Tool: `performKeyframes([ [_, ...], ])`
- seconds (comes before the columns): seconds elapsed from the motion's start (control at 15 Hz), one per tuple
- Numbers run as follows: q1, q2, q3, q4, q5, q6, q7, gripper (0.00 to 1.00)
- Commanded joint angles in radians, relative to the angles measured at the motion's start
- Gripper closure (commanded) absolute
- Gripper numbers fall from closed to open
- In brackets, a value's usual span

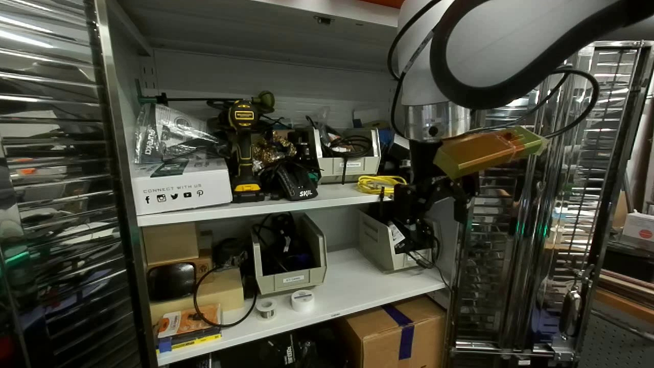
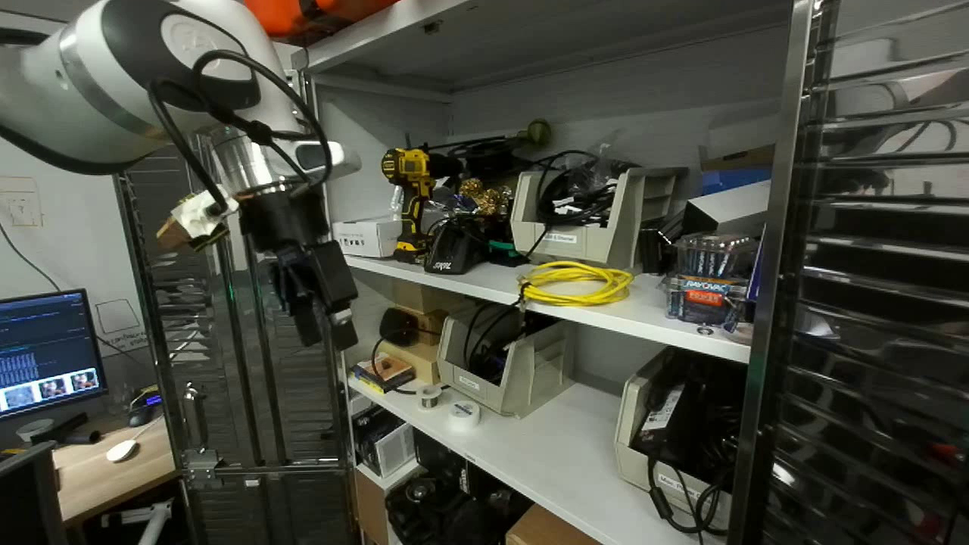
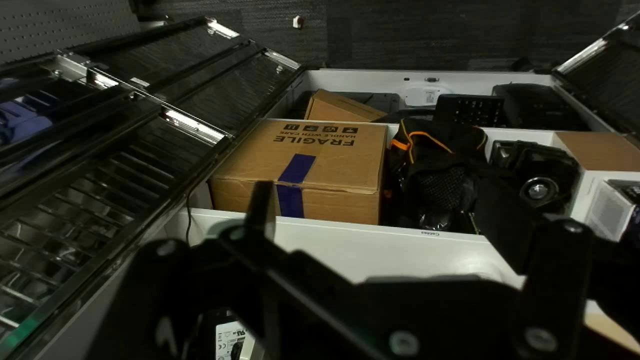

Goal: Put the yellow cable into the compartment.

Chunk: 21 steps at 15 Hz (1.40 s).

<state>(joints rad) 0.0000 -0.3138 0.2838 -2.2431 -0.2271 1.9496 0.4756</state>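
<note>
The gripper (image 3: 375,197) hangs in front of the upper shelf (image 2: 647,306), spread and holding nothing. The cable (image 2: 579,295) lies inward of it — apart, nothing seen between — on that shelf, at its front, long axis apparently following the edge. A bin (image 2: 579,246) stands just behind. Placement looks still to come; grasping the cable seems next.

A pale wall (image 2: 83,250) is standing behind a desk (image 2: 91,484); doors (image 1: 61,179) are gleaming; dark floor (image 3: 450,40) is showing.

the white arm (image 1: 500,56) has a silver collar (image 1: 452,121), black cables (image 2: 260,133), black gripper (image 2: 325,333).
</note>
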Motion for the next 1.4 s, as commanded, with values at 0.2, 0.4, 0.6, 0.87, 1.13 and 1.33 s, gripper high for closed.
performKeyframes([
  [0.2,-0.028,0.217,-0.151,0.219,0.105,0.086,0.059,0.00],
  [0.4,-0.037,0.301,-0.210,0.322,0.182,0.095,0.098,0.00],
  [0.6,-0.042,0.345,-0.260,0.404,0.253,0.098,0.156,0.00],
  [0.87,-0.048,0.387,-0.306,0.480,0.315,0.133,0.267,0.00],
  [1.13,-0.042,0.480,-0.328,0.580,0.312,0.178,0.379,0.00],
  [1.33,-0.028,0.560,-0.335,0.666,0.291,0.184,0.453,0.00],
])
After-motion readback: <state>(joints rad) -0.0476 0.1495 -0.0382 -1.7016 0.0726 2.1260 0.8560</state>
